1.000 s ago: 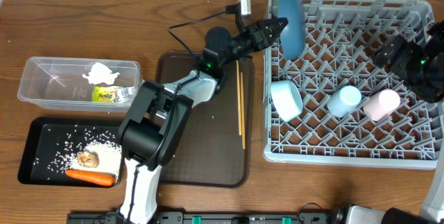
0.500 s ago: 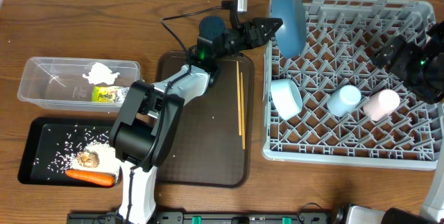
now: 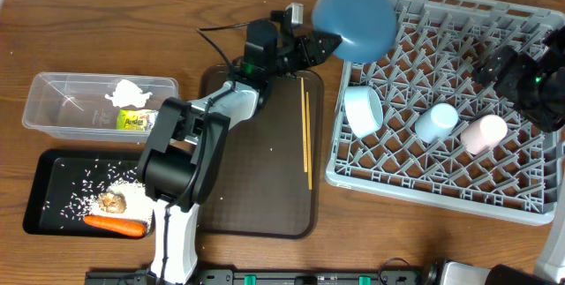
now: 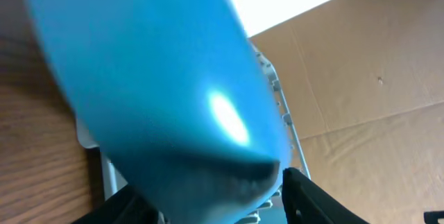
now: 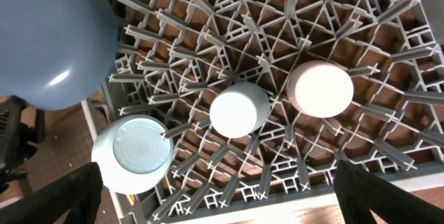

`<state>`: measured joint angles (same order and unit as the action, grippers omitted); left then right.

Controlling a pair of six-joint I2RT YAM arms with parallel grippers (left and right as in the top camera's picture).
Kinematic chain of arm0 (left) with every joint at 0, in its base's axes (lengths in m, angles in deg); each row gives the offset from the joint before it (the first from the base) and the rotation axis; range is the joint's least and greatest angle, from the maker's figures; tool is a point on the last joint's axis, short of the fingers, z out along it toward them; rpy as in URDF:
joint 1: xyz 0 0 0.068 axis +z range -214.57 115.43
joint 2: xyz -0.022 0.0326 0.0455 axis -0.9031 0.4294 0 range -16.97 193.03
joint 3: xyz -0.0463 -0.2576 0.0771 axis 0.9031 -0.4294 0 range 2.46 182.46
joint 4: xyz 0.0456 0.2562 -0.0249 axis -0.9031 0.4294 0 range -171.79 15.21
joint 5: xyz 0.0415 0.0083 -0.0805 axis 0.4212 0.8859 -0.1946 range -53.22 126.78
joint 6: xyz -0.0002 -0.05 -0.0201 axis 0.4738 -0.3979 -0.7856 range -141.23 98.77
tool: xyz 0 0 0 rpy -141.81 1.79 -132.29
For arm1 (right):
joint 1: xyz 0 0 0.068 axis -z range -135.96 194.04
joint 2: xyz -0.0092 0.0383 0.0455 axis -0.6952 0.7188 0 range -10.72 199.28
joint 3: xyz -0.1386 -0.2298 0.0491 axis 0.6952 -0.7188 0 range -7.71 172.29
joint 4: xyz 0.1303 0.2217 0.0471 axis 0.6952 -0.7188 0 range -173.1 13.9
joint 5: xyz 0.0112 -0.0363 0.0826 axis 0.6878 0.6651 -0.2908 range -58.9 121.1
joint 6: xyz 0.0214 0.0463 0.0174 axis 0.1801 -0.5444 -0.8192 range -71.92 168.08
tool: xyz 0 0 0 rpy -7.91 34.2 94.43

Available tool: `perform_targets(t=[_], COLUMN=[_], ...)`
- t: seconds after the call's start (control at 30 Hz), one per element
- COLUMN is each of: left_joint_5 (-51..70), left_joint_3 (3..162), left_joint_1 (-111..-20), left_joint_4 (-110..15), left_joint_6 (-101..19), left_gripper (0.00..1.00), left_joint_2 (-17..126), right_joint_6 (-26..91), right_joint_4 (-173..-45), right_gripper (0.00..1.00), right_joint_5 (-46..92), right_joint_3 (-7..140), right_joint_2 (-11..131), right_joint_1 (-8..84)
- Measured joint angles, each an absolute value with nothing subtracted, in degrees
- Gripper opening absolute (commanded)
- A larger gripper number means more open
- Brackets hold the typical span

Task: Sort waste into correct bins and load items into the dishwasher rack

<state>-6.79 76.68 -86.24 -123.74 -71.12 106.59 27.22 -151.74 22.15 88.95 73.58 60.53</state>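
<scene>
- The left tool [image 3: 323, 45] is pressed against the outer face of the large blue plate [image 3: 355, 20], its fingers part open
- The plate leans tilted at the far-left corner of the dishwasher rack [image 3: 459, 188], hanging out past the rack's left wall; in the left wrist view it fills most of the frame
- The rack sits skewed to the desk [image 3: 106, 29] edges, its left wall just beside the brown serving tray [image 3: 256, 197]
- In the rack, the white-blue bowl [image 3: 363, 110] leans by the left wall, with the light blue cup [image 3: 438, 124] and the pink cup [image 3: 485, 132] side by side in the middle row; the near rows of lattice lie open
- The right tool [image 5: 218, 182] hangs over the rack's right side with its fingers spread wide, gripping nothing
- The chopsticks [image 3: 306, 139] lie along the serving tray's right edge
- The clear tub [image 3: 53, 100] holds the wrapper [image 3: 129, 92] and the packet [image 3: 141, 121]
- The black tray [image 3: 44, 188] holds the rice [image 3: 132, 195], the brown lump [image 3: 111, 202] and the carrot [image 3: 115, 225], crowded at its right end
</scene>
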Motion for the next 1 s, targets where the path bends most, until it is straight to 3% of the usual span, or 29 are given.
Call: perform_targets(t=[0.2,0.3,0.43,0.63,0.7,1.0], left_joint_5=[-6.8,-6.8,-7.4,-9.5,-9.7,-3.5], left_joint_3=[76.7,76.7,76.7,76.7,76.7,76.2], left_joint_1=[-86.9,-87.2,-87.4,-87.5,-87.6,-87.7], left_joint_4=[-123.8,-123.8,-123.9,-122.0,-116.8,-95.9], left_joint_6=[-69.6,-69.1,-68.1,-66.1,-64.4,-51.9], left_gripper=[0.54,0.40,0.39,0.91,1.00,0.98], left_joint_2=[106.6,106.6,106.6,106.6,106.4,99.3], right_joint_6=[27.2,27.2,27.2,27.2,27.2,27.2], right_joint_4=[-151.7,-151.7,-151.7,-151.7,-151.7,-151.7], right_gripper=[0.99,0.99,0.99,0.99,0.99,0.99], right_joint_5=[22.2,22.2,22.2,22.2,22.2,22.2], right_joint_3=[89.0,89.0,89.0,89.0,89.0,89.0], right_joint_2=[73.6,73.6,73.6,73.6,73.6,73.6], right_joint_1=[60.5,60.5,60.5,60.5,60.5,60.5])
